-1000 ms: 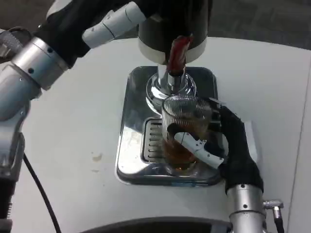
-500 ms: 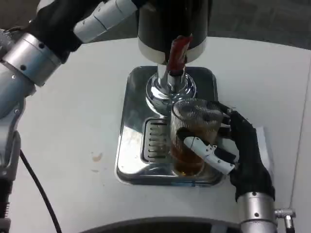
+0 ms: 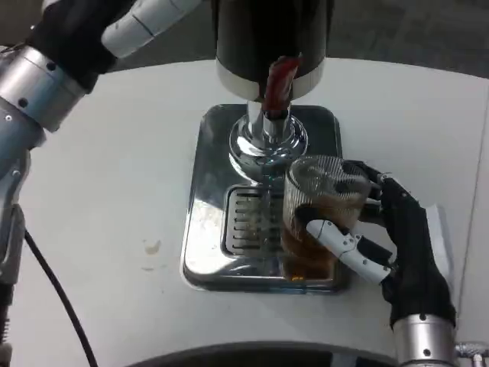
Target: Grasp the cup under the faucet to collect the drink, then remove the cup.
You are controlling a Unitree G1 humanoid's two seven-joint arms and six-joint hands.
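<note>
Right hand (image 3: 386,241): grasping ribbed glass cup (image 3: 317,218), part-filled with brown drink, at drip tray's (image 3: 206,199) right edge, offset from faucet (image 3: 276,95). Left hand (image 3: 145,19): grip indeterminate. Step: removal. Next: carry cup level to bare table (image 3: 114,176).

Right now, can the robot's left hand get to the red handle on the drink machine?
Probably yes. The left hand is up near the top of the dispenser, and nothing lies between it and the red handle. The right hand holds the cup lower down, out of its way.
</note>
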